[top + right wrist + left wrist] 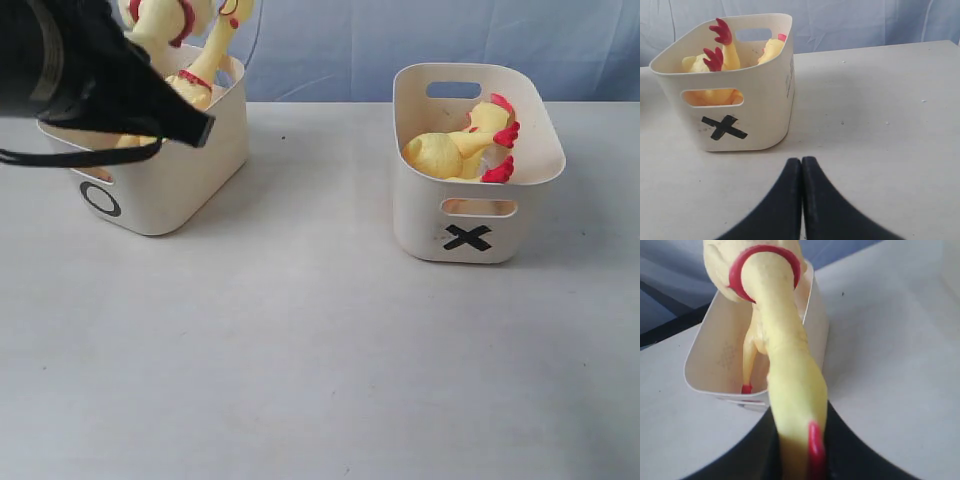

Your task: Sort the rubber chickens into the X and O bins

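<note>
Over O bin (160,190), left gripper (800,460) pinches a chicken (790,365); X bin (420,210) holds others; right gripper (801,170) pressed together, empty; none on table (300,350), likely nearly done

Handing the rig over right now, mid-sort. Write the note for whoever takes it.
Left gripper: shut on a chicken over the O bin, legs dipping inside, not yet released.
Right gripper: shut, empty, low over the table, facing the X bin.
Done: at least one curled chicken lies in the X bin; none lies loose in view.
Left to do: release the chicken into the O bin.
</note>
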Tool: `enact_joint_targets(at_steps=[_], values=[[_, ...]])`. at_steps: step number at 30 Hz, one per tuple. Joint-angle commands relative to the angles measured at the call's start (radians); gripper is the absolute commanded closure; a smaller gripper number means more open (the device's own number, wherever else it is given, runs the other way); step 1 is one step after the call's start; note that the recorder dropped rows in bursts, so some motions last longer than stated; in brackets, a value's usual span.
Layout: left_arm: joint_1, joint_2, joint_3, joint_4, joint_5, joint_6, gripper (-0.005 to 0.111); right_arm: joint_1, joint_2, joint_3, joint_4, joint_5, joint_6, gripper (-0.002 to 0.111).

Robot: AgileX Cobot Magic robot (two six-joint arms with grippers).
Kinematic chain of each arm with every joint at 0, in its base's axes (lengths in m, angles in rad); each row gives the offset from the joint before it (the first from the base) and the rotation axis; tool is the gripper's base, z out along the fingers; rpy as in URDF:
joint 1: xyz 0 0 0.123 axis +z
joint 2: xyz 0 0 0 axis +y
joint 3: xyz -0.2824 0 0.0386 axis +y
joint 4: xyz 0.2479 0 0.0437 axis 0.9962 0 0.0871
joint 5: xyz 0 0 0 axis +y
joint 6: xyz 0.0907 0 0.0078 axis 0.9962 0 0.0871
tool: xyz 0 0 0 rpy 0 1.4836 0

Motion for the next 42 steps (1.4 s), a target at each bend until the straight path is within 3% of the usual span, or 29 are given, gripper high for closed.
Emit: enact_joint_targets(at_steps=[1,8,13,16,18,20,22,23,24,27,29,33,37,42], values=[[0.088,-0.007,0.108,-0.008,-0.06,0.068,0.107,0.003,-0.003,0.002,-0.001,-0.013,-0.003,0.108],[0.301,-0.007,0.185,-0.099,-0.257,0.187,0.107,0.003,-0.003,0.002,-0.001,-0.013,-0.003,0.108],[0.382,-0.007,0.183,-0.202,-0.257,0.223,0.107,0.003,-0.003,0.002,-0.001,-0.013,-0.003,0.108],[0.389,-0.007,0.185,-0.279,-0.225,0.337,0.107,0.003,-0.003,0.002,-0.001,-0.01,-0.003,0.108],[0.389,-0.007,0.185,-0.255,-0.18,0.344,0.099,0.003,-0.003,0.002,-0.001,-0.01,-0.003,0.108],[0.389,-0.007,0.185,-0.209,-0.173,0.344,0.079,0.003,-0.003,0.002,-0.001,-0.01,-0.003,0.108],[0.389,-0.007,0.179,-0.181,-0.187,0.344,0.045,0.003,-0.003,0.002,-0.001,-0.01,-0.003,0.108],[0.389,-0.007,0.178,-0.181,-0.175,0.336,0.033,0.003,-0.003,0.002,-0.001,-0.01,-0.003,0.108],[0.389,-0.007,0.177,-0.18,-0.136,0.32,0.029,0.003,-0.003,0.002,-0.001,-0.01,-0.003,0.108],[0.389,-0.038,0.177,-0.177,-0.04,0.31,0.031,0.003,-0.003,0.002,-0.001,-0.01,-0.003,0.108],[0.389,-0.095,0.177,-0.228,-0.068,0.299,0.036,0.003,-0.003,0.002,-0.001,-0.012,-0.003,0.108],[0.385,-0.225,0.177,-0.455,-0.161,0.331,0.048,0.003,-0.003,0.002,-0.001,-0.012,-0.003,0.108],[0.364,-0.352,0.177,-0.658,-0.211,0.51,0.059,0.003,-0.003,0.002,-0.001,-0.012,-0.003,0.108],[0.358,-0.495,0.177,-0.795,-0.148,0.545,0.088,0.003,-0.003,0.002,-0.001,-0.012,-0.003,0.108]])
